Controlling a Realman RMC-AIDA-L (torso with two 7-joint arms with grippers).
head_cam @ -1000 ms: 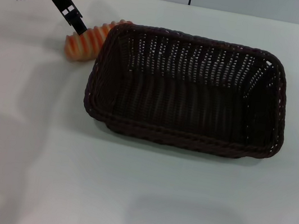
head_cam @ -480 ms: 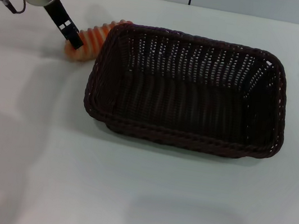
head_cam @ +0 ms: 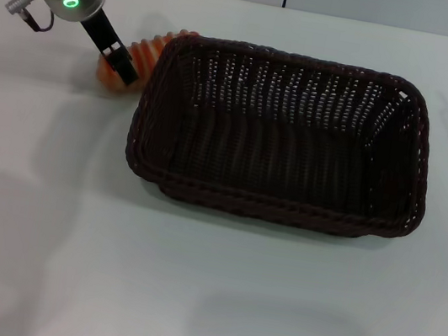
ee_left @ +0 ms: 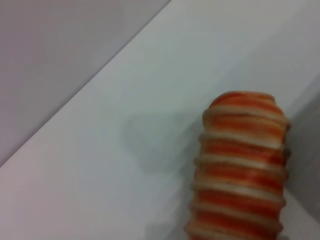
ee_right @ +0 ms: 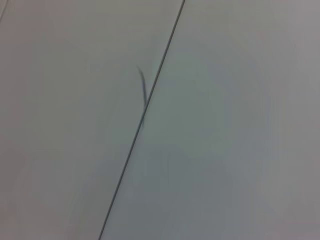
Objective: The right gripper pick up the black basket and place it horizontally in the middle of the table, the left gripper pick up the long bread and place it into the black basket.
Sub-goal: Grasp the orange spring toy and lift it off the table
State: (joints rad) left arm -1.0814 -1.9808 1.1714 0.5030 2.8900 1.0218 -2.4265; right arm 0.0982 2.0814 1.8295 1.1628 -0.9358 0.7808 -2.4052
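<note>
Long bread (head_cam: 139, 57) beside basket (head_cam: 280, 134), under left gripper (head_cam: 123, 69) (finger state unclear).

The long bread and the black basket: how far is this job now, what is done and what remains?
Done: the black basket lies horizontally near the middle of the table, and the right gripper is out of view. In hand: the left gripper is down at the long bread, which lies on the table beside the basket's left end; a grip cannot be confirmed. Left: lifting the bread and placing it in the empty basket.
</note>
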